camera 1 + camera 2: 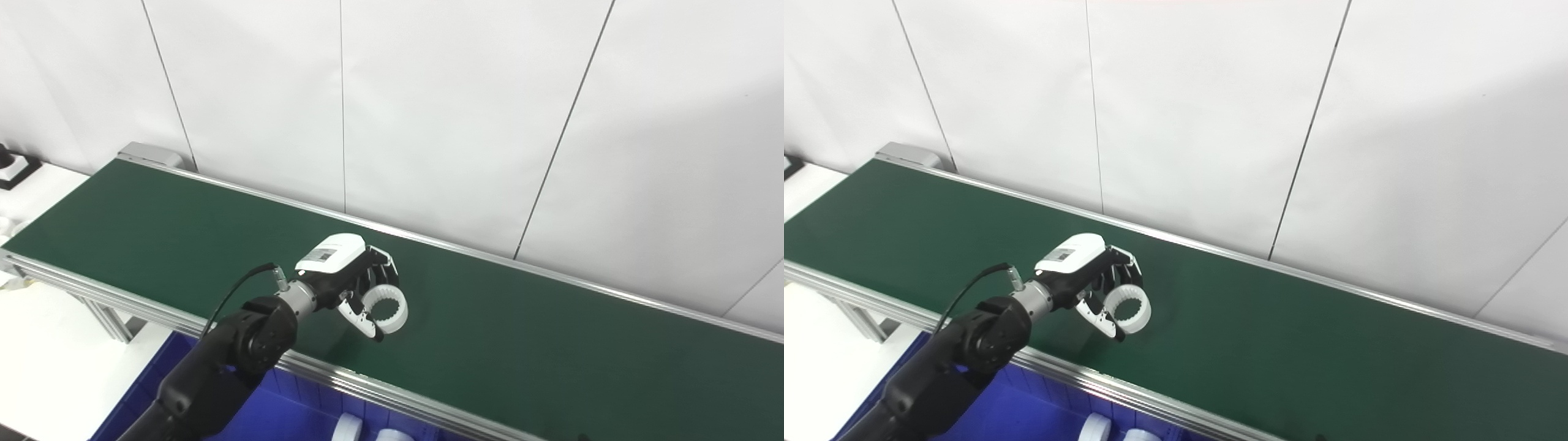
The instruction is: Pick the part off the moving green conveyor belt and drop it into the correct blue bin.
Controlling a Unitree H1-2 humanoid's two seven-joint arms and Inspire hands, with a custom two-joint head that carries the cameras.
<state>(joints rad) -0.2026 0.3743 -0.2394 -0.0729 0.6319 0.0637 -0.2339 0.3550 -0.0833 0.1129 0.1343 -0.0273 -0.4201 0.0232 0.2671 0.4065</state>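
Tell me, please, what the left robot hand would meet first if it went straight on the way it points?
Probably the white ring at its fingers, then the belt.

1. I see my left hand [349, 275]: white glossy back shell w/ small grey label, black fingers [383, 266].
2. Silver metal wrist collar [300, 298], thin black cable [236, 291] plugged in.
3. Black rounded forearm [245, 349], matte.

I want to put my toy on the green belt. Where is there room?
The belt is bare right of the left hand, and left of it toward the far end. It is crowded only where that hand grips the white ring. The blue bin already holds white parts.
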